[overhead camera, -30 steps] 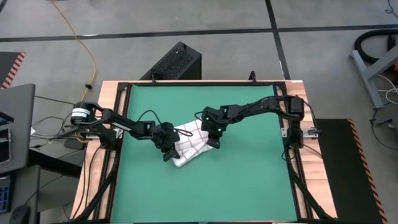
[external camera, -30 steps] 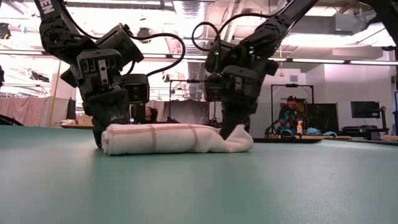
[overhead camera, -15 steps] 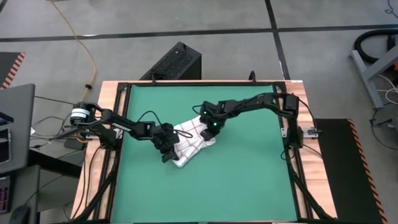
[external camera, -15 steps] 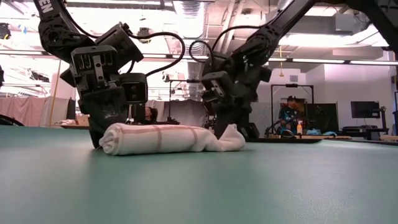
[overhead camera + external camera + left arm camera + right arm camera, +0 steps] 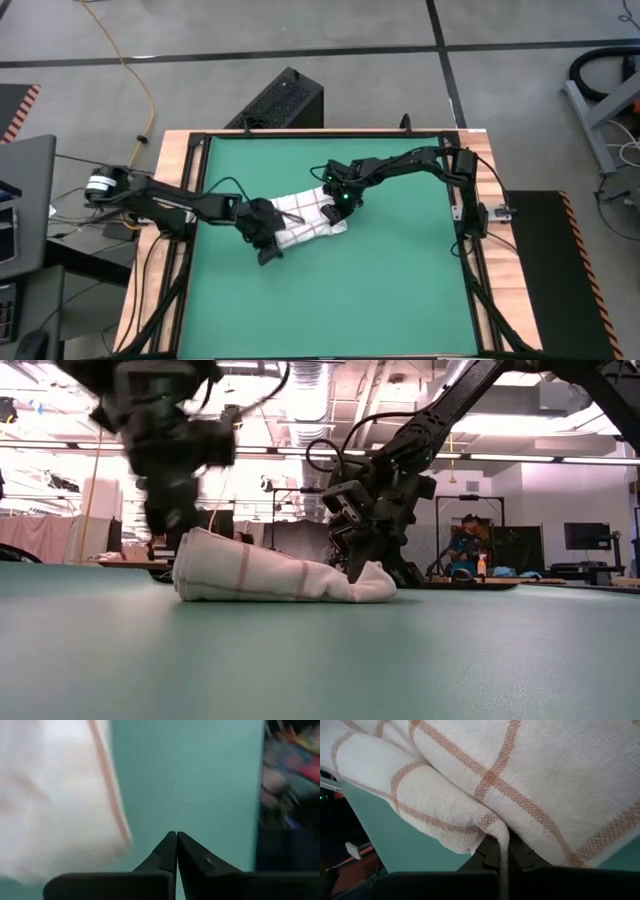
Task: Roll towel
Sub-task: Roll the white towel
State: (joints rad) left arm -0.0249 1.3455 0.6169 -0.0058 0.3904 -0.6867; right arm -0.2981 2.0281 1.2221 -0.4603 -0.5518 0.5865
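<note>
White cloth with thin red check lines, the towel [image 5: 303,216] lies bunched in a loose roll near the middle of the green mat [image 5: 400,290] on the table [image 5: 165,290]. The right jaws [image 5: 333,212] are pinched on a fold at the towel's right end, the cloth edge caught between them in the right wrist view. The left jaws [image 5: 268,251] are closed on nothing, just beside the towel's left end, blurred in the low view.

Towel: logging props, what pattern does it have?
The towel is white with a thin red check grid, clearest in the right wrist view.
</note>
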